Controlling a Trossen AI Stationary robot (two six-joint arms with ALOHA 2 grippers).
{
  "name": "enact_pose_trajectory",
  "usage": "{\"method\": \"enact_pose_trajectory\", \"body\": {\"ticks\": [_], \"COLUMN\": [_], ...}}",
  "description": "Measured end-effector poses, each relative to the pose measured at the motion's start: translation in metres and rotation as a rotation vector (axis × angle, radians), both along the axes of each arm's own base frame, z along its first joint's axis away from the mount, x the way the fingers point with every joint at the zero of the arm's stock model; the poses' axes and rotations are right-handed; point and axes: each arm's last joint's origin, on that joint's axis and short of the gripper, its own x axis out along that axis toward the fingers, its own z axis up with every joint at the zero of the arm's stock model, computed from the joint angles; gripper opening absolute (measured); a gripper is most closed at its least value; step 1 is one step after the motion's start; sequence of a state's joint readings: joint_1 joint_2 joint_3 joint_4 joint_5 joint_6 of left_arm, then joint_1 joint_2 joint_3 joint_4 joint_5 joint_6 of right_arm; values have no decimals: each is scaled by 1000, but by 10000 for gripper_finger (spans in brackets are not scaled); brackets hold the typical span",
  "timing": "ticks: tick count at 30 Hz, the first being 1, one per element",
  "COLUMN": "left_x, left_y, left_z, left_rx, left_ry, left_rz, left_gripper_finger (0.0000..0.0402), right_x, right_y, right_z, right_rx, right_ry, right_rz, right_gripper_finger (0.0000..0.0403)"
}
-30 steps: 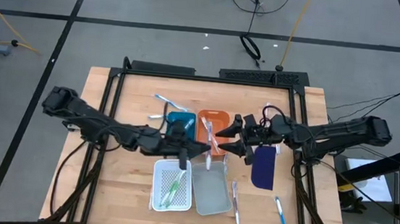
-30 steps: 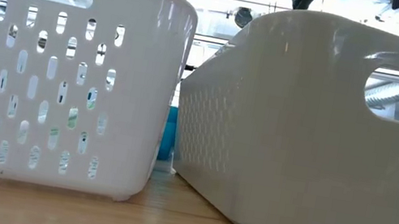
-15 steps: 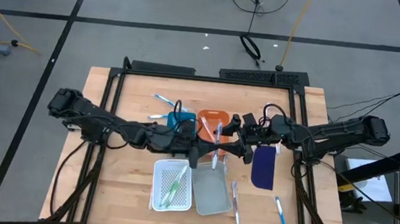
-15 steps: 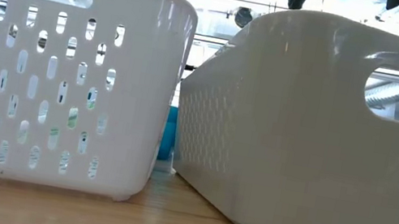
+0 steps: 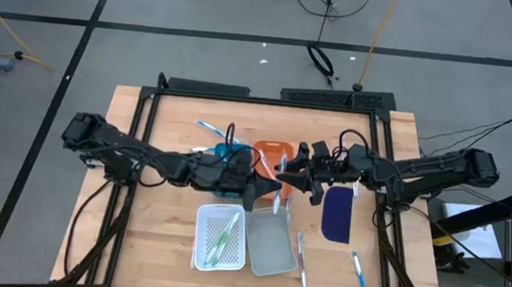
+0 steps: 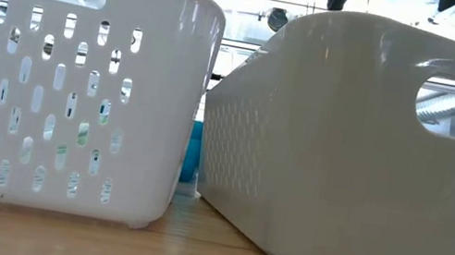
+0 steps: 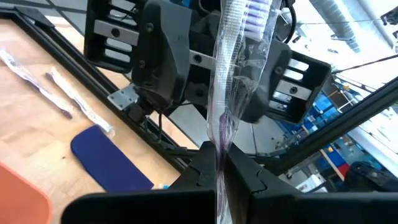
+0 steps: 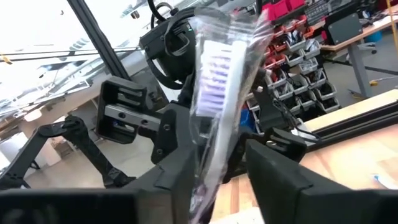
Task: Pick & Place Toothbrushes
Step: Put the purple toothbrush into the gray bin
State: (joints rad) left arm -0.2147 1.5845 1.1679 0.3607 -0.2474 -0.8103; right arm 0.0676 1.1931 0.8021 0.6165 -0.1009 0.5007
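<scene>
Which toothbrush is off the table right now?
The wrapped toothbrush with purple bristles, held upright between the two grippers above the grey tray: left gripper shut on its lower end. The others lie on the table or in the containers.

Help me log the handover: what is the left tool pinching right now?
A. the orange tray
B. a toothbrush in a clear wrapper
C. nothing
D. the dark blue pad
B: in the left wrist view the left tool pinches a wrapped toothbrush standing upright, purple bristles on top.
</scene>
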Motion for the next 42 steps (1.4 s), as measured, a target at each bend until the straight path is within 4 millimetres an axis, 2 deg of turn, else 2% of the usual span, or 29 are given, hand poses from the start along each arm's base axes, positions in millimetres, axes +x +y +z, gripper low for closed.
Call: {"method": "enact_pose_trajectory", "body": {"ticks": [9,20,26,35,39,42], "left_x": [1,1,0,-3,-12,-27], "left_y": [4,5,3,0,2,6], "left_z": [-2,-4,-3,-7,-17,-20], "left_rx": [6,10,40,81,110,113], "left_ry": [18,33,32,94,266,409], "left_rz": [-14,-13,-27,-78,-95,-49], "left_gripper_finger": [0,11,69,193,241,261], "right_x": [0,0,0,1,0,-3], "right_y": [-1,-1,-1,-1,-3,-4], "right_z": [0,-2,-2,-7,-8,-10], "right_rx": [-32,-37,-41,-37,-32,-17], "right_ry": [-4,14,15,75,96,148], "right_rz": [-8,-11,-28,-33,-55,-85], "right_gripper_finger": [17,11,11,11,11,11]}}
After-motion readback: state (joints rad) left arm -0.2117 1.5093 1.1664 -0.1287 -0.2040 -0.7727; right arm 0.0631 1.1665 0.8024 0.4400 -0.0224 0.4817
